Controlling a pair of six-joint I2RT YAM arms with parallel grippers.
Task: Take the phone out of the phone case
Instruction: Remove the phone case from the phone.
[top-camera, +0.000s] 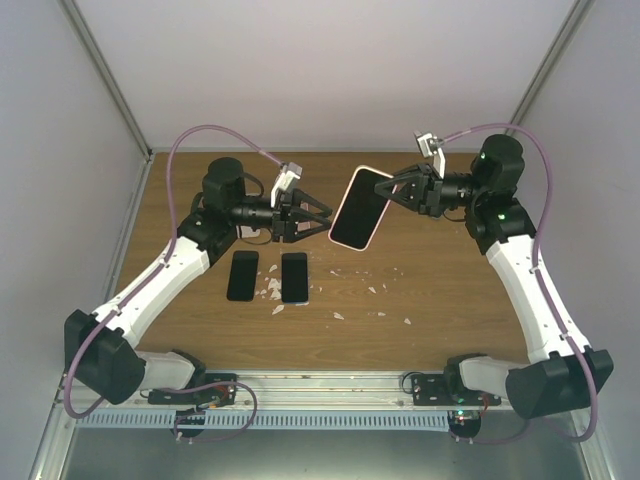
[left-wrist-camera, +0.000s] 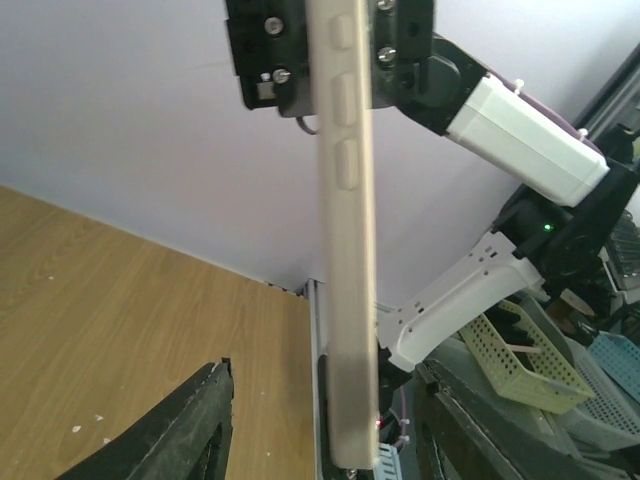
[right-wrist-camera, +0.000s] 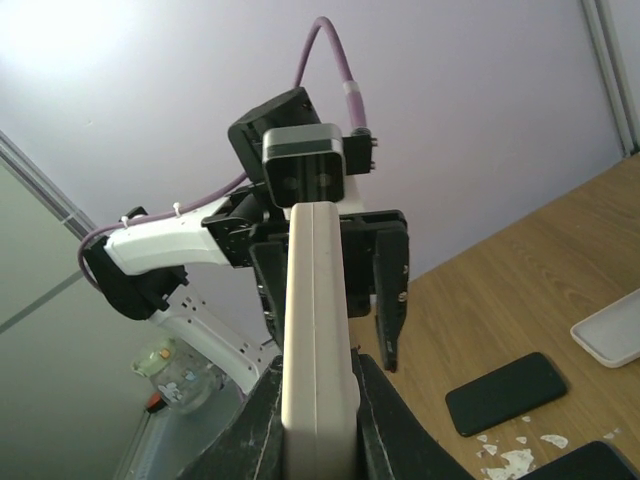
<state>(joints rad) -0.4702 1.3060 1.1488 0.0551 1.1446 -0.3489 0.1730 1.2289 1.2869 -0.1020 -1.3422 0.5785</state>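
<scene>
The right gripper (top-camera: 388, 193) squeezes the phone (top-camera: 358, 210), snug in its pale phone case (right-wrist-camera: 318, 330), high over the table (top-camera: 440, 290). The left gripper (top-camera: 322, 224) is spread wide around its lower end. A black phone (top-camera: 242, 275) and a second black phone (top-camera: 294, 277) lie flat below.

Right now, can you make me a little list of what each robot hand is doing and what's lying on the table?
right gripper: shut on the cased phone, holding it up off the table
left gripper: open, at the cased phone's other end, not gripping it
cased phone: dark screen, pale case, not yet taken out
lying on the table: a black phone and a second black phone, flat and side by side
also there: small white bits scattered near them
</scene>
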